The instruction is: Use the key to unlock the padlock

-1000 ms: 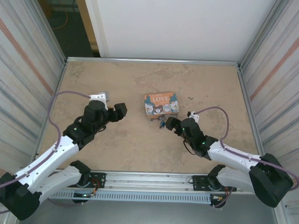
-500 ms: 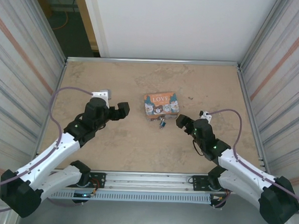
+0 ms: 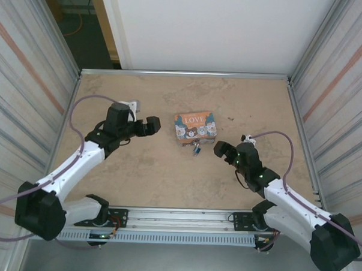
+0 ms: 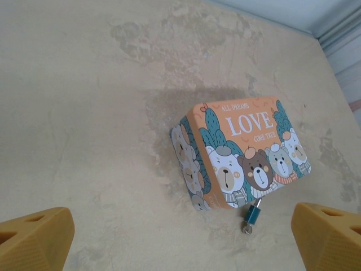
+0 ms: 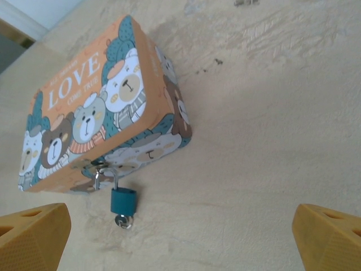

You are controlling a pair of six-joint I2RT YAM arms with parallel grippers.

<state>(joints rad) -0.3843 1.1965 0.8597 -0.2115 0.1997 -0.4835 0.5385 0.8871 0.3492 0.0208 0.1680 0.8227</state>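
Padlock [image 3: 195,149] hangs on orange tin's [image 3: 195,125] near side, key [image 5: 122,222] seemingly in its base. Left hand [image 3: 150,127] and right hand [image 3: 222,150] flank it, open and empty. Best brace tin, pinch key squarely, twist.

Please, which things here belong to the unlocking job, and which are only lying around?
For the job: padlock; silvery piece under it, probably the key; left gripper and right gripper, both open; orange LOVE tin, which the padlock hangs from.
Just there: table.

The tin [image 3: 195,125] sits on the worktop [image 3: 137,175]. The padlock [image 3: 196,149] hangs off its near side, with the left tool [image 3: 151,127] and the right tool [image 3: 220,150] flanking.
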